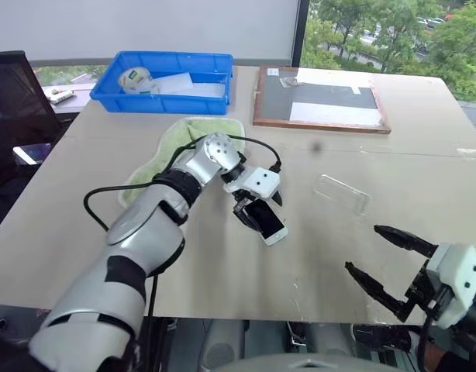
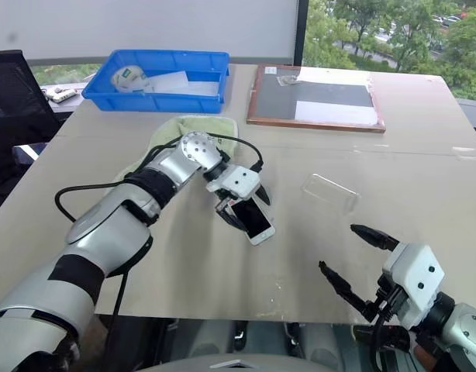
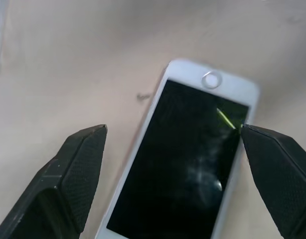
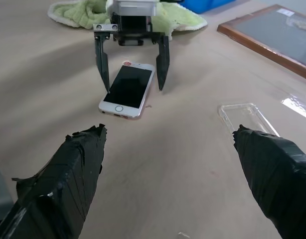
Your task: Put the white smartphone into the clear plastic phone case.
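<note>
Right wrist view shows you the white smartphone [image 4: 127, 89] lying flat and screen-up on the counter [image 4: 168, 164], with the left tool [image 4: 132, 64] straddling it, fingers spread wide, one along each long side, gripping nothing yet. To do this step well, lower it squarely so both pads meet the phone's long edges together, and close gently so the slim body does not skid or tip. The clear plastic phone case [image 1: 343, 194] lies apart to the phone's right across bare counter, giving you room, while the right tool [image 1: 389, 267], wide open and empty, waits near the front edge.
</note>
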### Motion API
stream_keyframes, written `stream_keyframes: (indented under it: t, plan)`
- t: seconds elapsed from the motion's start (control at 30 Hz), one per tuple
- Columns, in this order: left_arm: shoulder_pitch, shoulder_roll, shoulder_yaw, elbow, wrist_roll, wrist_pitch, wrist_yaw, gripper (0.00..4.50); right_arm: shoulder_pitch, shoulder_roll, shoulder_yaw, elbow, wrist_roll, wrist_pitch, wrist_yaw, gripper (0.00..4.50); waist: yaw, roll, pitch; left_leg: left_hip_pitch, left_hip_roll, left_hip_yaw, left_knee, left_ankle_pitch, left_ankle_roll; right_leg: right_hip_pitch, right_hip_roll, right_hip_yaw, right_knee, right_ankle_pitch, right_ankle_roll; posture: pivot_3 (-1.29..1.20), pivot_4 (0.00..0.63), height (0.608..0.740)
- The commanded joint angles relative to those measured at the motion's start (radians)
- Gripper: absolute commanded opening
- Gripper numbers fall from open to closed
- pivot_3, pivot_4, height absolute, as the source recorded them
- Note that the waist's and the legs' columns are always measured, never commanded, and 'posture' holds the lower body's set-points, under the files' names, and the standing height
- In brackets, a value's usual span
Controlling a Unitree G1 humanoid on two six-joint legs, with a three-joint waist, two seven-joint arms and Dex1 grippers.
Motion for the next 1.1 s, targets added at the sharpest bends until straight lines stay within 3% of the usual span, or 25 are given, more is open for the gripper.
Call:
stream_keyframes:
  t: [0.03,0.43,0.63,0.8,0.93,1.0,1.1]
  plan:
    - [-0.014,-0.004,-0.045,0.047,0.022,-0.057,-0.004,4.42,0.018,0.005,-0.012,-0.046,0.001,-0.021,-0.003,4.5,-0.002,0.0,0.0,0.0,0.0,0.0,0.0,0.0,0.0,0.0,0.0,0.0,0.0,0.0,0.0,0.0,0.15,0.74]
    - [-0.009,0.058,-0.208,0.023,-0.094,-0.087,-0.004,4.42,0.04,0.017,0.014,-0.06,-0.024,-0.022,-0.021,4.5,-0.001,0.003,-0.006,0.001,0.001,-0.002,0.0,0.0,0.0,0.001,0.0,0.0,0.0,0.0,0.0,0.0,0.15,0.74]
    - [0.011,-0.01,-0.095,0.125,0.025,-0.161,-0.004,4.42,0.023,0.005,0.019,-0.06,-0.025,-0.008,-0.029,4.5,0.0,0.003,-0.006,0.002,0.001,0.0,0.0,0.0,0.0,0.001,0.0,0.0,0.0,0.0,0.0,0.0,0.15,0.74]
    - [0.028,-0.015,-0.037,0.124,0.029,-0.132,-0.004,2.96,0.026,-0.002,0.016,-0.06,-0.025,-0.006,-0.031,4.5,0.004,0.007,-0.012,0.002,0.0,-0.001,0.0,0.0,0.0,0.002,-0.002,-0.001,0.0,0.0,0.0,0.0,0.15,0.74]
    - [0.056,0.045,-0.016,-0.064,-0.172,0.088,-0.004,2.94,0.042,0.001,0.012,-0.06,-0.03,-0.02,-0.046,4.5,-0.001,0.008,-0.013,0.002,0.001,-0.003,0.001,0.0,0.0,0.002,-0.002,0.0,0.0,0.0,0.0,0.0,0.15,0.74]
    - [0.075,0.109,-0.031,-0.226,-0.271,0.174,-0.004,2.94,0.056,0.005,0.004,-0.06,-0.025,-0.025,-0.059,4.5,-0.002,0.008,-0.012,0.001,0.002,-0.005,0.0,0.0,0.001,0.001,-0.002,0.001,0.0,0.0,0.0,0.0,0.15,0.74]
    - [0.096,0.156,0.038,-0.506,-0.332,0.445,-0.004,2.94,0.078,-0.002,-0.03,-0.06,-0.019,0.009,-0.11,4.5,0.002,0.008,-0.011,-0.001,0.002,-0.005,0.0,0.0,0.001,0.0,-0.001,0.001,0.0,0.0,0.0,0.0,0.15,0.74]
